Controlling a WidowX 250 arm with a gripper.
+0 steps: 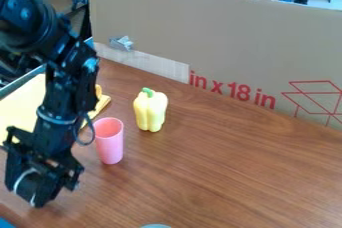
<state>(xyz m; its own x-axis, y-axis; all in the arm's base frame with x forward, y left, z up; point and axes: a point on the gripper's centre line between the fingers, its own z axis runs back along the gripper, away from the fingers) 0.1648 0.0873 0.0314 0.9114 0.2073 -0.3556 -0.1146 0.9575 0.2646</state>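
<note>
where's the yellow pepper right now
In the camera view, the yellow pepper stands left of centre on the table, just right of and behind the pink cup.

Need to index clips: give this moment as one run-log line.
gripper: lower left | nearest: pink cup, upright | yellow pepper: upright, beyond cup | cardboard panel: standing behind both

Single slanting view, looking down across tabletop

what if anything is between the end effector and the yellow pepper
The upright pink cup stands in the way, roughly on the straight line from the end effector at lower left to the yellow pepper.
</note>
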